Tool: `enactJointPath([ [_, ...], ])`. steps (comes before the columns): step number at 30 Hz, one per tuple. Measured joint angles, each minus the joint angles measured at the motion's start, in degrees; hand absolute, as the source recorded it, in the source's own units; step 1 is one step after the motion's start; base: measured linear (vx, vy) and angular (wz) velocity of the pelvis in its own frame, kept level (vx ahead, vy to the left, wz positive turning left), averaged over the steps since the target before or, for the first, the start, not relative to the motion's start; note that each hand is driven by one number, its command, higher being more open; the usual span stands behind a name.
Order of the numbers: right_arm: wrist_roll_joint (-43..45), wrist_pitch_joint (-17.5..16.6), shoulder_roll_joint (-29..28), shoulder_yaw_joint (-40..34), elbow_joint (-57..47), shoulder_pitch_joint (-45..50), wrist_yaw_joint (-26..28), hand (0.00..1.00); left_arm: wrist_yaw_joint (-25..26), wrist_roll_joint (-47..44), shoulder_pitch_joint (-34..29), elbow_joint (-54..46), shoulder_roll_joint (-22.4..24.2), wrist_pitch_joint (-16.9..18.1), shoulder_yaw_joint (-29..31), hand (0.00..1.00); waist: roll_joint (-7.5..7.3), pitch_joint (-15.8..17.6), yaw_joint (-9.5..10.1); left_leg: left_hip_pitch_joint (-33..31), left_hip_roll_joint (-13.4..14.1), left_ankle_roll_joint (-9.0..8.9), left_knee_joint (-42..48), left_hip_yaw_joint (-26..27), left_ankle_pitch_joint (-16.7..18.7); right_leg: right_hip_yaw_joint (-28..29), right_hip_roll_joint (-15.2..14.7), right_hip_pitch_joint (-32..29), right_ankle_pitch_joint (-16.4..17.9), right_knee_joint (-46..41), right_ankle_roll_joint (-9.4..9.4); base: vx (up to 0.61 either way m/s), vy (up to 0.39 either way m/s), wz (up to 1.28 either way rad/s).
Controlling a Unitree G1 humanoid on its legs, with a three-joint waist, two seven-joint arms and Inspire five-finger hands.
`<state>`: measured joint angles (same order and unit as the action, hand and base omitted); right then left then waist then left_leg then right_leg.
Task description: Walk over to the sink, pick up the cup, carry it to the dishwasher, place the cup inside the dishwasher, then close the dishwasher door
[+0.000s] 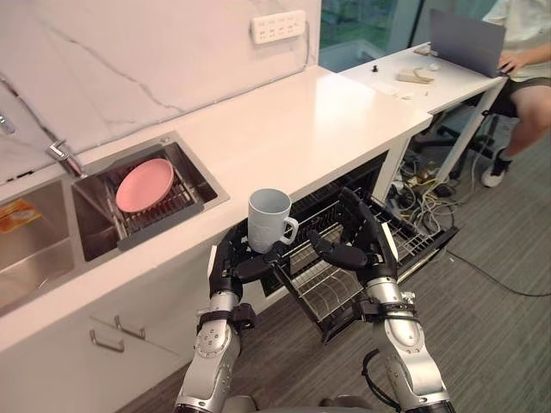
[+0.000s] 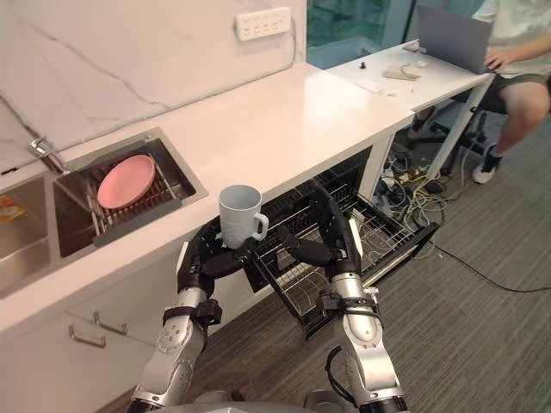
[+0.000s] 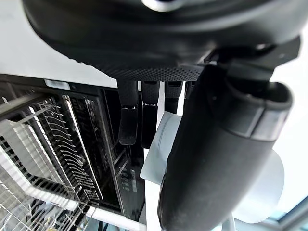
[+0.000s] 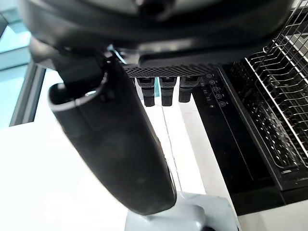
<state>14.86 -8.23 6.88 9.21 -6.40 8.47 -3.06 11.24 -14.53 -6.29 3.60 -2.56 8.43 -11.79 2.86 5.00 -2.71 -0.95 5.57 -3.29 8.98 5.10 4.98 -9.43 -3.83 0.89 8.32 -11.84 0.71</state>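
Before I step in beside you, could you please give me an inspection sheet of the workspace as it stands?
Surface: white countertop with a sink set into it.
Job's things: cup held upright at the counter's edge; dishwasher rack pulled out; cup not yet inside.
Clutter: pink plate on a rack in the sink.
Hands: left hand shut on the cup; right hand open beside the cup's handle.
Cables: a tangle on the floor under the desk.
Surroundings: power strip on the wall; a person seated at the desk with a laptop.
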Motion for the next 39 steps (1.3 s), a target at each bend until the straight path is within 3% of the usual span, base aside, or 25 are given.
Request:
enactJointPath([
  [6, 3.73, 0.0, -0.58, 1.22, -1.36, 0.16, 2.7, 0.9, -0.11, -0.01, 1.9, 1.54, -1.01, 0.0, -0.39, 0.3, 0.02, -0.1, -0.15, 5.23, -2.58, 1.53, -8.88, 2.23, -3.51, 2.15, -1.71, 1.8, -1.55, 3.65, 2.11, 0.04, 0.088, -0.13],
  [22, 3.96, 0.03, -0.3, 5.27, -0.95, -2.47, 2.74, 0.9, -4.05, -0.59, 1.92, 3.25, -0.95, -0.25, -8.37, 0.3, -0.14, -2.21, 0.18, 5.34, -3.16, 2.14, -10.73, 3.37, -4.23, 3.15, -1.04, 3.1, -4.98, 9.23, 2.67, 0.0, 0.008, -0.04],
  [23, 3.94, 0.03, -0.29, 5.24, -0.61, -2.88, 2.57, 0.3, -4.1, -0.82, 1.94, 3.22, -0.95, -0.25, -8.49, 0.3, -0.14, -2.22, 0.16, 5.31, -3.2, 2.18, -10.74, 3.35, -4.25, 3.13, -1.05, 3.09, -5.0, 9.25, 2.68, 0.0, 0.0, 0.0],
  [32, 4.1, -0.01, 0.76, 4.08, 4.45, -6.53, -0.01, 0.3, -5.0, -3.87, 2.47, 1.93, -2.96, -0.36, -11.36, 0.3, -0.63, -3.95, 0.47, 4.56, -3.39, 2.34, -11.03, 2.13, -4.83, 1.96, -1.15, 3.06, -5.08, 9.67, 2.62, -0.01, -0.007, 0.08],
  [38, 5.83, -2.12, 0.85, 3.47, 4.47, -7.72, 0.72, 0.3, -4.85, -3.79, 2.55, -0.99, -3.11, -0.67, -11.0, 0.3, -1.26, -4.44, 0.4, 4.77, -3.46, 2.28, -11.98, 1.5, -5.7, 1.33, -1.16, 3.11, -5.16, 9.57, 2.5, -0.03, -0.006, 0.05],
  [39, 5.85, -2.31, 0.81, 3.46, 4.47, -7.73, 0.89, 0.3, -4.83, -3.68, 2.55, -1.31, -3.11, -0.67, -10.91, 0.9, -1.33, -4.49, 0.41, 4.86, -3.47, 2.27, -12.09, 1.5, -5.78, 1.33, -1.16, 3.13, -5.16, 9.52, 2.49, -0.04, -0.004, 0.02],
])
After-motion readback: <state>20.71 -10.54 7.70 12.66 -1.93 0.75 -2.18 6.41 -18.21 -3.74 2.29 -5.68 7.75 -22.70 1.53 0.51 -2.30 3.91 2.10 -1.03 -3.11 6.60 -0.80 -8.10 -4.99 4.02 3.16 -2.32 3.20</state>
